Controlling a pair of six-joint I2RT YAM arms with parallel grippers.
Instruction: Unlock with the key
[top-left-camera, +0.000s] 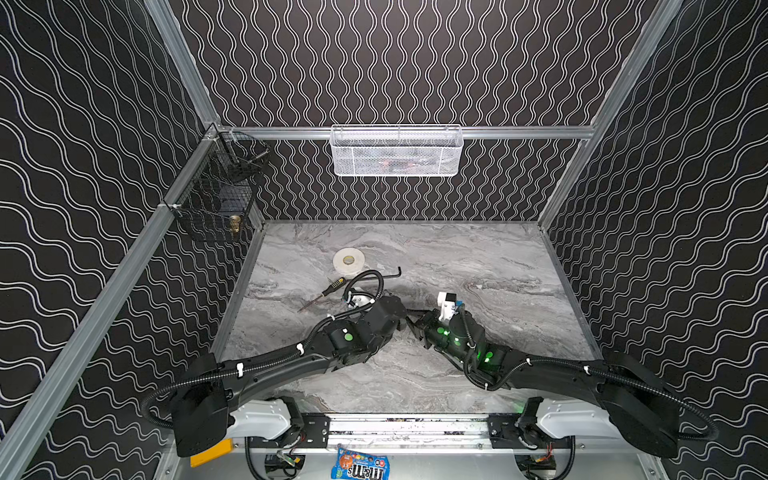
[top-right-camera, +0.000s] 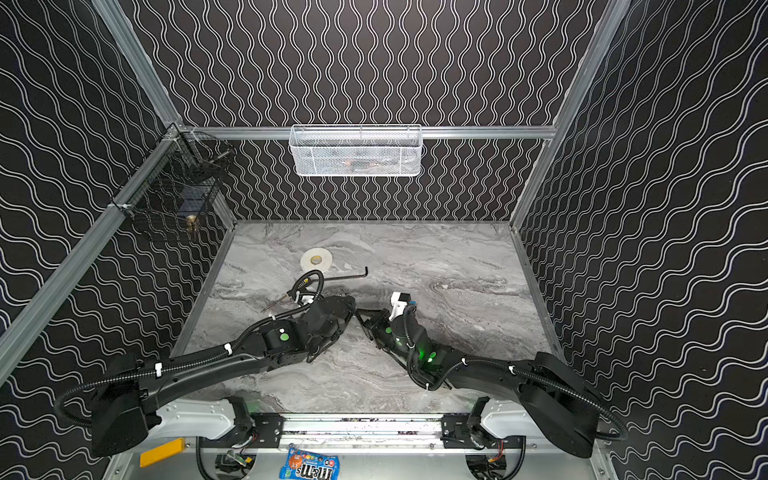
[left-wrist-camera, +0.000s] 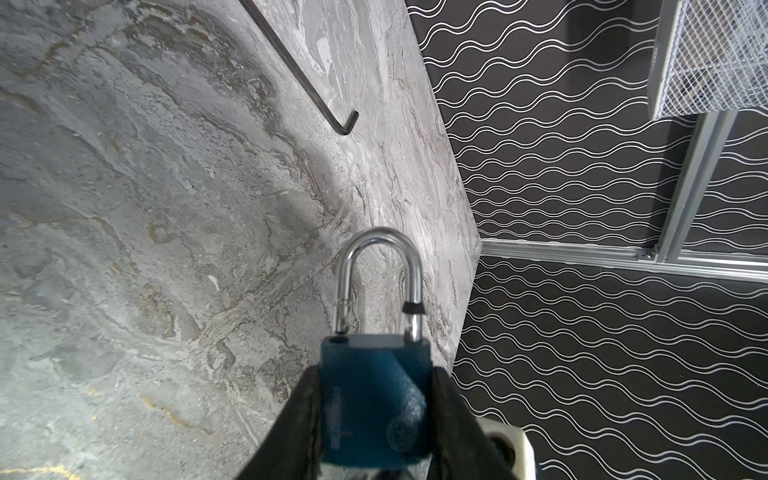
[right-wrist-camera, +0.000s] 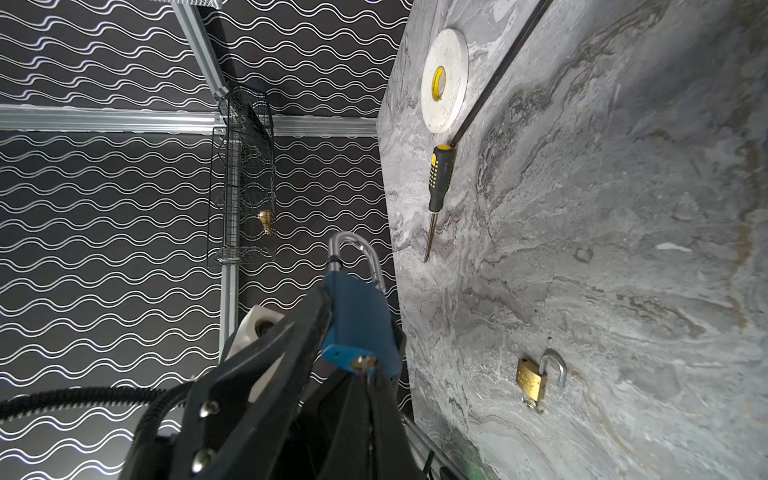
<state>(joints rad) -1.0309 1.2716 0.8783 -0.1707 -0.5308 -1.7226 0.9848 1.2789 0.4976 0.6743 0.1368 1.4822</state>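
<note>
Left wrist view: a blue padlock (left-wrist-camera: 374, 399) with a silver shackle (left-wrist-camera: 379, 240), one leg lifted free, is clamped in the left gripper (left-wrist-camera: 374, 370) above the table (left-wrist-camera: 124, 208). The shackle points away from the right gripper (right-wrist-camera: 368, 376), which is pinched tight at the brass keyhole (right-wrist-camera: 360, 363).

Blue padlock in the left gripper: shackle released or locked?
Looks released: in the left wrist view the free leg of the shackle sits lifted out of its hole in the blue padlock, notch exposed.
</note>
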